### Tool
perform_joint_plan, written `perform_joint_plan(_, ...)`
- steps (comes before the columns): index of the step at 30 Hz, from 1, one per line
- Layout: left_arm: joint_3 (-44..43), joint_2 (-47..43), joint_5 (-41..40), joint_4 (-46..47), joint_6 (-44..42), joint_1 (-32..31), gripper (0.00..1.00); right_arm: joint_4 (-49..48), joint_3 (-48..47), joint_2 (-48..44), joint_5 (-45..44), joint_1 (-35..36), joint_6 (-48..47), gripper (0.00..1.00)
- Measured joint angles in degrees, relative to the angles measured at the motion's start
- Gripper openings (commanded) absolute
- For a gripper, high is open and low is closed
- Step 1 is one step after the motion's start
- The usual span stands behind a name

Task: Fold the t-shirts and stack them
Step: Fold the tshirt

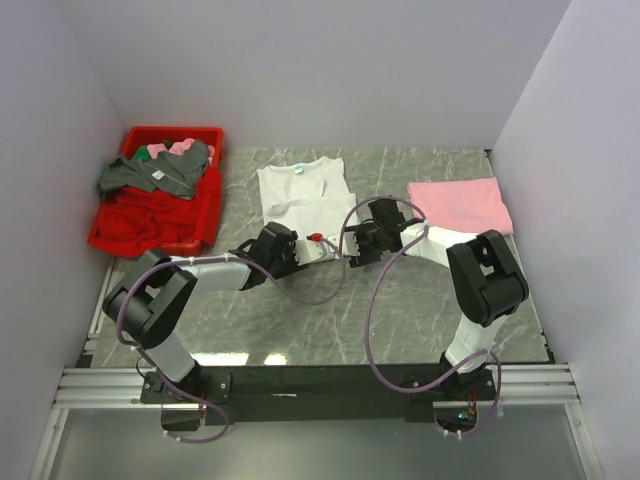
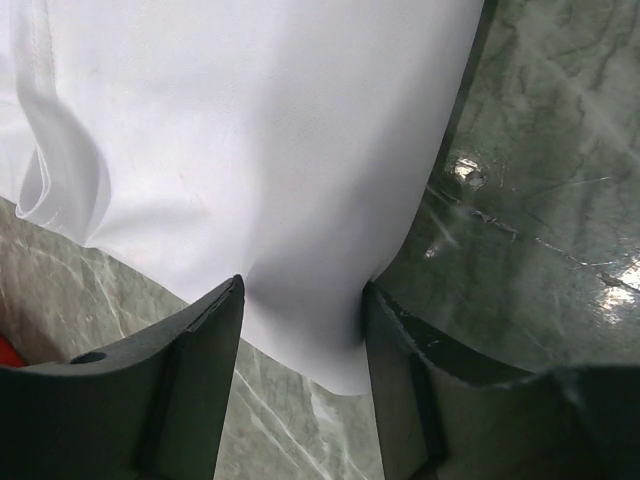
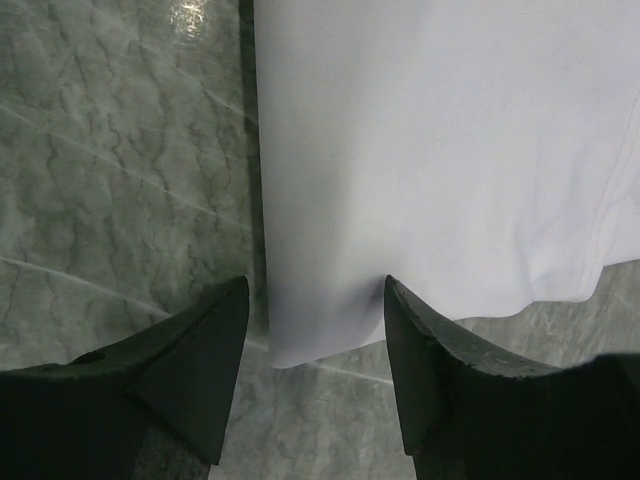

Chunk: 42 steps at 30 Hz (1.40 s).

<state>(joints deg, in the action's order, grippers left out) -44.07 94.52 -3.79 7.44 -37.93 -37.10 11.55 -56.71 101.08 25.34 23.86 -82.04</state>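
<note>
**Item: plain white short-sleeved cloth t-shirt [image 1: 300, 190], partly folded on the grey-green marbled desk [image 1: 430, 300], both sets of jaws at its near folded edge.**

Neck opening with small bluish label [image 1: 298, 170] points toward the far wall, folded edge toward the arms. Left jaws: apart at a middling width, planted either side of one corner of the folded edge, with white cloth lying between them and faintly puckered there. Right jaws: likewise apart, astride the other corner of that edge, the cloth between them smooth. Plain pale pink cloth t-shirt [image 1: 460, 205]: folded to a rectangle, on the desk to the right of the white one and not touching it. Red plastic bin [image 1: 180, 131]: far left of the desk, near the white shirt's sleeve, holding a heap of grey, red, pink and green garments [image 1: 150, 175].
</note>
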Motion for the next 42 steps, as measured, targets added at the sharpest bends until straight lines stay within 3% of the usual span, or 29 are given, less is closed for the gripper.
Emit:
perform_joint_plan(5,0.0,0.6,-0.2,0.0,0.0,0.0,0.37,-0.7,-0.3,0.6,-0.6,0.2,-0.1,0.51)
perform_joint_plan(7,0.0,1.0,-0.2,0.2,-0.1,0.1,0.28,-0.9,-1.4,1.8,-1.0,0.3,0.1,0.33)
perform_joint_plan(9,0.1,1.2,-0.2,0.2,-0.1,0.2,0.13,-1.0,-2.3,3.1,-1.4,0.3,0.7,0.13)
perform_joint_plan(10,0.2,1.4,-0.2,0.1,-0.2,0.4,0.01,-1.2,-2.6,3.7,-1.5,0.3,0.8,0.08)
perform_joint_plan(12,0.2,1.6,-0.1,0.3,-0.3,0.5,0.01,-1.3,-2.9,4.1,-1.5,0.3,1.5,0.01)
perform_joint_plan(17,0.9,-0.4,2.5,-1.9,-0.4,0.5,0.0,0.0,-2.2,2.7,0.0,0.2,1.7,0.0)
perform_joint_plan(22,2.0,-7.8,8.2,-10.5,0.3,-2.0,0.0,4.5,2.7,-5.6,3.9,-0.6,2.1,0.0)
perform_joint_plan(34,4.2,-20.3,25.2,-28.4,10.8,-18.3,0.0,26.9,22.1,-40.8,12.0,-1.5,3.5,0.0)
perform_joint_plan(38,4.2,-23.1,25.1,-28.7,11.1,-17.0,0.0,27.8,21.9,-42.5,11.4,-1.5,7.2,0.0)
perform_joint_plan(42,2.5,-20.2,25.9,-27.2,9.1,-6.7,0.0,25.1,14.4,-33.2,9.3,-1.4,12.6,0.0)
